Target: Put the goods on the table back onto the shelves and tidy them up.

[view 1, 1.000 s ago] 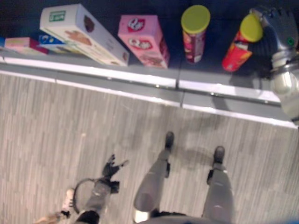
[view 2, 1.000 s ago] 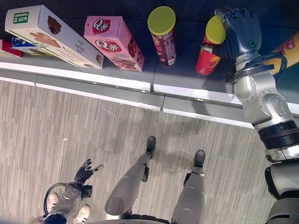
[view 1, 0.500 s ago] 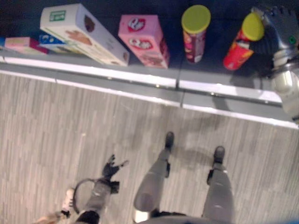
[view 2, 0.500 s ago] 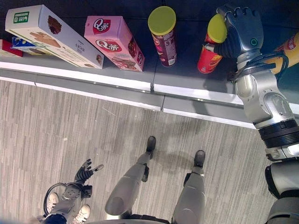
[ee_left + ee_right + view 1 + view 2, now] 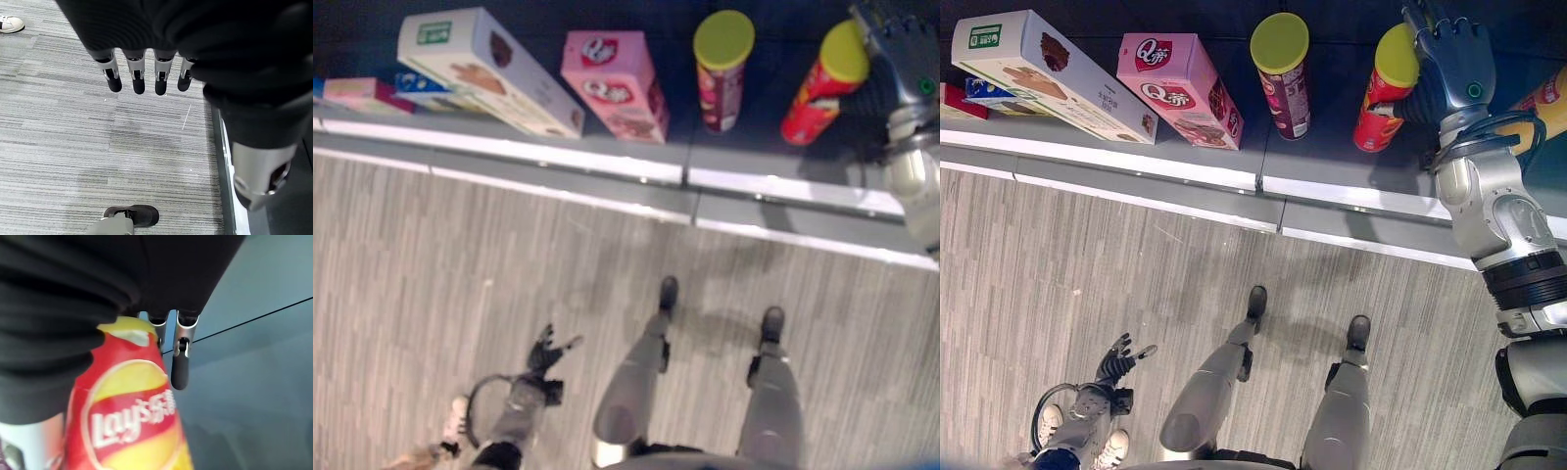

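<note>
Eye views: red can [image 5: 1383, 93] stands upright on the shelf [image 5: 1332, 166], its yellow lid against the right hand [image 5: 1454, 59]; a maroon can [image 5: 1281, 73] stands well clear of the fingers. Risk: pulling away could tip the red can.
Left wrist view: left hand [image 5: 146, 73] over floor, fingers straight, holding nothing.
Right wrist view: red can beside the fingers [image 5: 179, 367], which are straight, not wrapped round it.
</note>
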{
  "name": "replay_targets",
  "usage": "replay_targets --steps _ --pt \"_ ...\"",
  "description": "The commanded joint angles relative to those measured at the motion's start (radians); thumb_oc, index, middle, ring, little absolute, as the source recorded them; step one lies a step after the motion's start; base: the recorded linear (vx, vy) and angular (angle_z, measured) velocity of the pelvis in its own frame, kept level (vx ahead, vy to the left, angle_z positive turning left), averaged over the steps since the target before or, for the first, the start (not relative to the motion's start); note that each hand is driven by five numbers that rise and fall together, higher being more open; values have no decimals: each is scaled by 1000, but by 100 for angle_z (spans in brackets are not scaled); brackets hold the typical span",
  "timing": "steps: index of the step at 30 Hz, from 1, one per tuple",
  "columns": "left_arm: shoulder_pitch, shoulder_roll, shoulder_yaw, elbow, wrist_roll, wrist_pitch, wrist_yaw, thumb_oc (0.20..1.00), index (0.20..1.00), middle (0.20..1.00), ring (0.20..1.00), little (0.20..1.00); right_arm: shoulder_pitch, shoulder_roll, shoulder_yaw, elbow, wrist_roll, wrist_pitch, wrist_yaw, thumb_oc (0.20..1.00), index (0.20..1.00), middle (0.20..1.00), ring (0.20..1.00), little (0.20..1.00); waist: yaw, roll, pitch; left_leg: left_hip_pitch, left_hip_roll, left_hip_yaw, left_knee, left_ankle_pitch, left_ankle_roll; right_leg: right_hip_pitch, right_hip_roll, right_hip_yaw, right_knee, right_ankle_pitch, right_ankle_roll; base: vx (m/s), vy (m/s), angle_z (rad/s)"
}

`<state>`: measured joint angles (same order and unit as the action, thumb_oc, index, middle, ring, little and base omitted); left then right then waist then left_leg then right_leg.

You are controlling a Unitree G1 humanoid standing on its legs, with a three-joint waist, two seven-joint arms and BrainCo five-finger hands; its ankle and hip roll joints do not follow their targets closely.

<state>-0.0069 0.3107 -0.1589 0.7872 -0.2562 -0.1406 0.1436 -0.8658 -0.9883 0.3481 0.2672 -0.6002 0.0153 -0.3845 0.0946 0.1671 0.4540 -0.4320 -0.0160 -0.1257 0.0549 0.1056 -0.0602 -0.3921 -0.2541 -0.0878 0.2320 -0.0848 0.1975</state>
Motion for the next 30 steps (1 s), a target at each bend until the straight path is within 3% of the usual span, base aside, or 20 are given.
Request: replay_targets --steps 1,7,13,18,21,22,24,25,26,29,30 --pt "-19 42 -25 32 3 -11 26 1000 1000 1000 1000 1000 -74 -8 46 -13 -38 0 -53 1000 1000 1000 1000 1000 10 -40 -26 21 36 71 52 -127 -48 18 16 66 -92 78 -20 0 0 0" --pt "-18 48 -32 25 17 -6 18 1000 1000 1000 1000 1000 -39 -5 12 -70 -40 -7 -66 1000 1000 1000 1000 1000 10 -60 -68 71 49 75 -19 -106 -53 69 23 54 -172 115 -9 14 3 -1" --pt "1 38 -16 43 56 19 6 1000 1000 1000 1000 1000 233 77 -174 -287 -5 -49 -70 1000 1000 1000 1000 1000 -17 -96 -131 157 57 97 -81 -104 -46 143 21 51 -257 160 8 88 59 -9" --pt "17 36 23 80 105 36 -14 1000 1000 1000 1000 1000 492 192 -248 -411 206 -141 60 1000 1000 1000 1000 1000 -72 -146 -165 217 49 142 -92 -125 -25 159 12 92 -288 219 31 68 120 -20" --pt "21 45 62 122 125 39 -12 1000 1000 1000 1000 1000 611 281 -269 -407 321 -171 119 1000 1000 1000 1000 1000 -99 -176 -162 248 52 210 -79 -148 -12 145 17 114 -290 255 52 26 114 -57" --pt "23 54 73 120 135 40 -10 1000 1000 1000 1000 1000 636 302 -267 -399 355 -182 145 1000 1000 1000 1000 1000 -103 -181 -159 254 64 237 -69 -155 -10 139 18 89 -286 252 51 5 70 -93" --pt "34 72 92 105 136 40 -17 1000 1000 1000 1000 1000 663 323 -260 -386 403 -194 173 1000 1000 1000 1000 1000 -96 -185 -156 282 103 309 -60 -165 -12 139 -4 -55 -258 228 44 -18 19 -124" --pt "34 73 93 105 136 40 -17 1000 1000 1000 1000 1000 663 324 -260 -387 403 -194 174 1000 1000 1000 1000 1000 -97 -186 -157 280 102 309 -61 -162 -12 137 -5 -55 -259 230 44 -16 -58 -142" --pt "54 81 119 105 153 48 -15 1000 1000 1000 1000 1000 701 330 -278 -369 432 -200 192 1000 1000 1000 1000 1000 -95 -191 -171 319 152 392 -59 -162 -24 172 -50 -207 -240 214 32 -6 -51 -145" --pt "53 86 136 123 164 52 -13 1000 1000 1000 1000 1000 729 339 -306 -355 453 -201 204 1000 1000 1000 1000 1000 -105 -205 -181 354 179 445 -56 -165 -32 173 -79 -223 -223 249 38 54 -176 -139" --pt "53 94 157 137 164 53 -13 1000 1000 1000 1000 1000 748 343 -332 -334 478 -197 203 1000 1000 1000 1000 1000 -108 -209 -192 394 215 478 -33 -196 -50 192 -108 -249 -216 270 55 96 -222 -75"
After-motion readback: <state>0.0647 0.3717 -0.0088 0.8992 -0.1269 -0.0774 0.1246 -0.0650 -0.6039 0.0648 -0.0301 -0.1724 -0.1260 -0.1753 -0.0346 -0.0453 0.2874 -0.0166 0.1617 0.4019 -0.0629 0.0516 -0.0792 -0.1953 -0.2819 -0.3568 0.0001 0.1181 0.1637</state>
